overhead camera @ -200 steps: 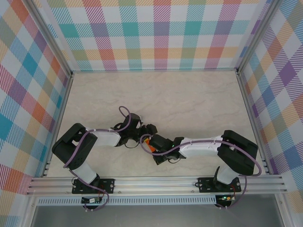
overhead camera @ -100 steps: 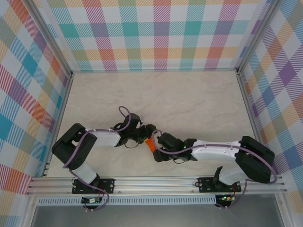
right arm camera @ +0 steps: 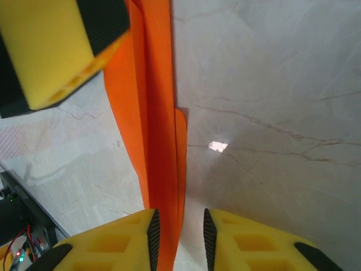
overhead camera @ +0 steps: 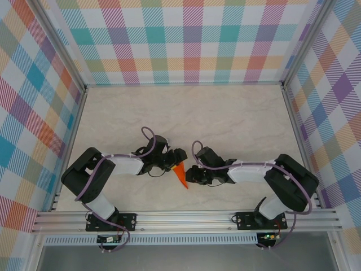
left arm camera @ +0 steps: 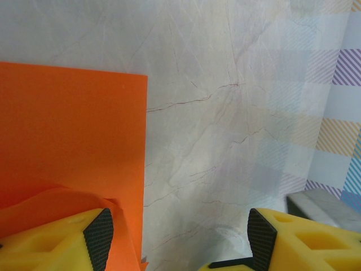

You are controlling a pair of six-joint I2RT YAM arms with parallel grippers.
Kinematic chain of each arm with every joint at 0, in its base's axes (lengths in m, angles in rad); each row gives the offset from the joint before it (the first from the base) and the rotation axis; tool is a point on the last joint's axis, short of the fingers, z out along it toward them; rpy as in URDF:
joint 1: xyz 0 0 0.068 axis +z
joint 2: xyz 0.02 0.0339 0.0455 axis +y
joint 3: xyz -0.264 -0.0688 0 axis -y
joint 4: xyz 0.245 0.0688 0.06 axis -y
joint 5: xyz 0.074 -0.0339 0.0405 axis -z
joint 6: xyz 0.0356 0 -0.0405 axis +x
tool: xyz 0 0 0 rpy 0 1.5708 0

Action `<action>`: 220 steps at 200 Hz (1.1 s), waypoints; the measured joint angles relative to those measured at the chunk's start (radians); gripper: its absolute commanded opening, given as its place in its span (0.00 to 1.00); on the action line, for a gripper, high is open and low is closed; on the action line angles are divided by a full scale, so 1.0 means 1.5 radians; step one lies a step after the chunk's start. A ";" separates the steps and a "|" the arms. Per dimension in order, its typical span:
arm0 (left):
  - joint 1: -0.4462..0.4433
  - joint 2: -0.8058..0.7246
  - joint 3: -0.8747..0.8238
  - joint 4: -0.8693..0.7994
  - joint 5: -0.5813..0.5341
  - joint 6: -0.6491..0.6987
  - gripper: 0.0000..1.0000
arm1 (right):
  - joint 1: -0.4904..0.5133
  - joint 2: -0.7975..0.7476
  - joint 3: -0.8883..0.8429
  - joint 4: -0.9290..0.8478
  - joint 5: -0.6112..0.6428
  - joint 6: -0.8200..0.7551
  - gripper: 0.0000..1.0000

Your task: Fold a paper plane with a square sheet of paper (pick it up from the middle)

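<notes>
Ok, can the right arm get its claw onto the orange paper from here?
Likely yes: the orange paper already runs between the slightly parted jaws of the right claw, with nothing blocking it.

Right gripper [overhead camera: 190, 173] drawn back rightward, orange paper [overhead camera: 180, 175] now more exposed — a pointed triangle

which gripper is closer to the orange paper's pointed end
Right. The right gripper sits beside the pointed end of the orange paper; the left gripper is at its wider end.
</notes>
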 measured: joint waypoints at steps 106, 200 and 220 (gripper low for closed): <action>0.000 -0.001 0.000 -0.003 0.000 0.002 0.67 | -0.003 -0.035 0.003 0.022 -0.022 0.011 0.27; 0.000 -0.001 0.000 -0.004 -0.001 0.002 0.67 | -0.003 0.041 0.012 0.060 -0.063 0.036 0.15; 0.000 -0.001 0.000 -0.004 -0.001 0.002 0.67 | -0.003 0.038 0.012 0.062 -0.062 0.034 0.13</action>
